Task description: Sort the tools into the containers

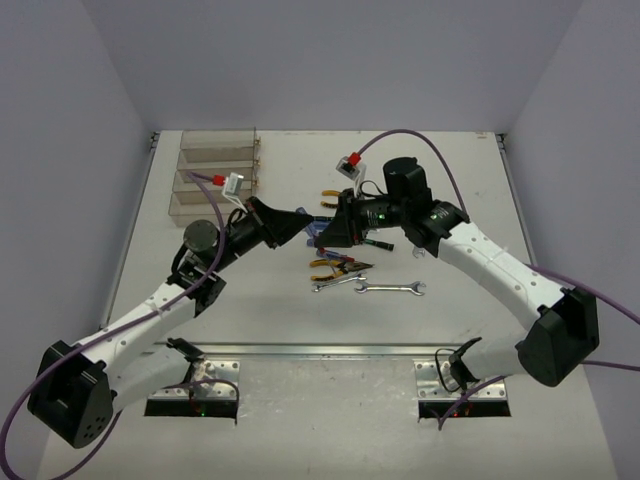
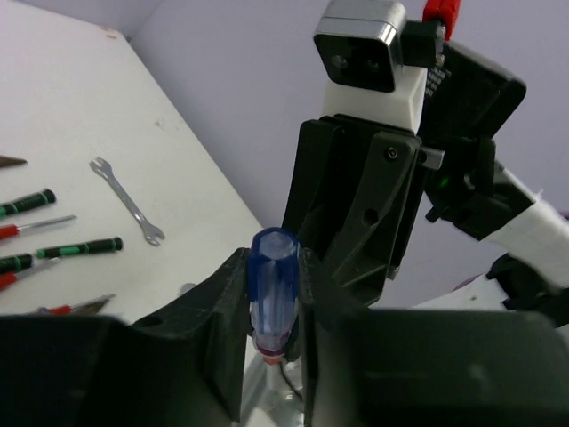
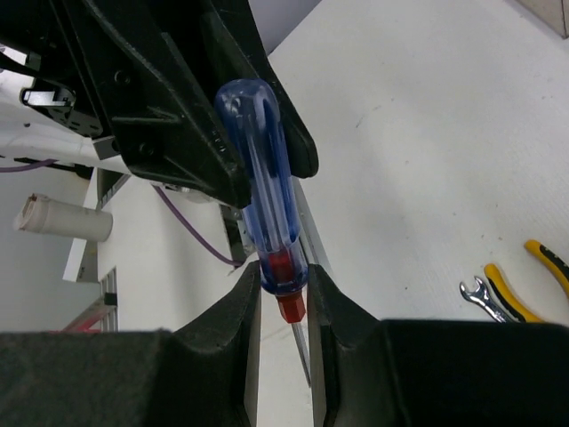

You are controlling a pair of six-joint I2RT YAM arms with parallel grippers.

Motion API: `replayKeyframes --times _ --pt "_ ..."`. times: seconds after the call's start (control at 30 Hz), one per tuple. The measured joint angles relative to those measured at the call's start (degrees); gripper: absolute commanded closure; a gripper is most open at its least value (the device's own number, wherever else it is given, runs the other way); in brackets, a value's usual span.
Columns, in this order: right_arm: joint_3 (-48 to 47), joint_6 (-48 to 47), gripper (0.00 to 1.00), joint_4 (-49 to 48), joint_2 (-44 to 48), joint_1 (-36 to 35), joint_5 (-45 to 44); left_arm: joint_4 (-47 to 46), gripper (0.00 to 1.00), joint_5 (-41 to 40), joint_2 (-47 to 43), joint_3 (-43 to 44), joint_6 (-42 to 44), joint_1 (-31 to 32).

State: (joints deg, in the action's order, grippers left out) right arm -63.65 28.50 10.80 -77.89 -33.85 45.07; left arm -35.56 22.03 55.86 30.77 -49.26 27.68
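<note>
A blue-handled screwdriver (image 1: 315,232) hangs in the air between both arms, above the middle of the table. My left gripper (image 2: 272,267) is shut on the upper part of its clear blue handle (image 2: 271,285). My right gripper (image 3: 283,271) is shut on the handle's lower end (image 3: 267,196), at the red collar, with the shaft running down between its fingers. The other tools lie on the table below: yellow pliers (image 1: 335,265), two silver wrenches (image 1: 390,289), black-green screwdrivers (image 2: 80,247). The clear containers (image 1: 215,170) stand at the far left.
A second pair of yellow pliers (image 1: 328,198) lies behind the grippers. A lone wrench (image 2: 129,200) lies apart from the screwdrivers. Metal base plates (image 1: 330,350) run along the near edge. Purple cables loop above both arms.
</note>
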Motion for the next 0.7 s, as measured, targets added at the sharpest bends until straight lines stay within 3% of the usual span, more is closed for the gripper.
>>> replayKeyframes --times 0.13,0.2,0.23,0.3,0.5,0.7 --pt "-0.54 1.08 0.95 -0.16 -0.04 -0.04 -1.11 -0.16 1.0 0.47 1.49 1.74 0.83 0.4" --pt "-0.6 1.38 0.59 -0.34 0.02 0.04 -2.09 0.66 1.0 0.06 2.41 2.86 1.02 0.4" --pt "-0.6 1.49 0.34 -0.36 0.08 0.12 -2.9 1.34 1.0 -0.43 2.81 3.37 1.17 0.4" --pt "-0.6 1.68 0.01 -0.25 0.34 0.33 -5.67 3.51 1.0 -2.44 3.76 4.8 1.22 0.47" --pt "2.47 2.16 0.01 3.82 7.61 6.04 -19.44 20.23 1.0 -20.49 8.08 15.63 0.2 -0.69" --pt "9.46 0.96 0.01 8.86 23.94 10.1 -36.86 30.19 1.0 -38.28 19.41 27.98 -8.98 -14.89"
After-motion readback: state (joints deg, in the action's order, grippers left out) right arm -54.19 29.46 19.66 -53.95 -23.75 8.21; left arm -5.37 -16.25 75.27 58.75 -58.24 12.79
